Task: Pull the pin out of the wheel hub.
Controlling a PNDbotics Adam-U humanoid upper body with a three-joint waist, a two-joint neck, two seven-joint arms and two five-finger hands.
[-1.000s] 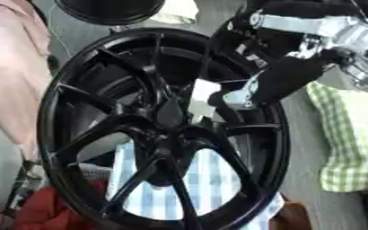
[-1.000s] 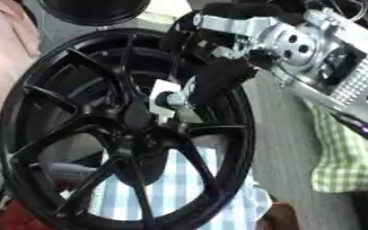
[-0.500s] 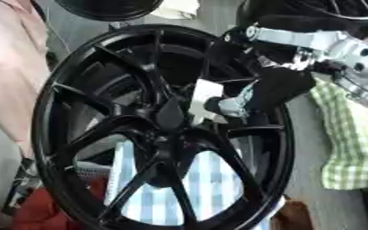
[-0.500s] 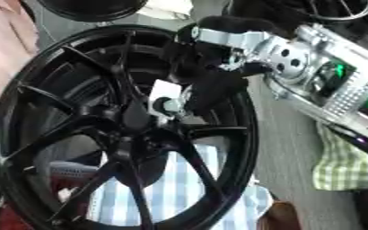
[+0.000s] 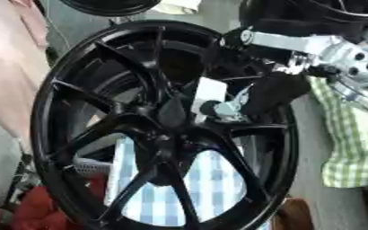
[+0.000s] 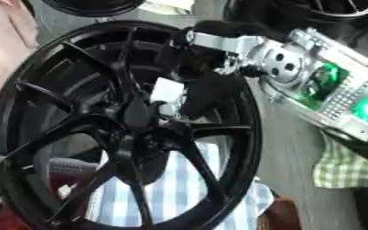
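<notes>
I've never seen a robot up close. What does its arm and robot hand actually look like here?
Only the right one shows. The robot hand is black, with a small white block held at its tip. Behind it, the wrist is silver metal with round holes, and the forearm carries a perforated silver panel with glowing green lights.

no readable text, labels or numbers anywhere

Wheel [image 5: 77, 90] fills most of view, spokes [image 5: 218, 152] fanning from hub [image 5: 171, 114]. Wide gaps between spokes, lower ones open onto checked cloth [image 5: 207, 184]. Right hand [image 5: 269, 92] crowds upper-right gap at hub; arm [image 6: 313, 90] blocks right side. Second rim [image 5: 108, 5] close above. Pink fabric [image 5: 10, 81] hems left.
</notes>
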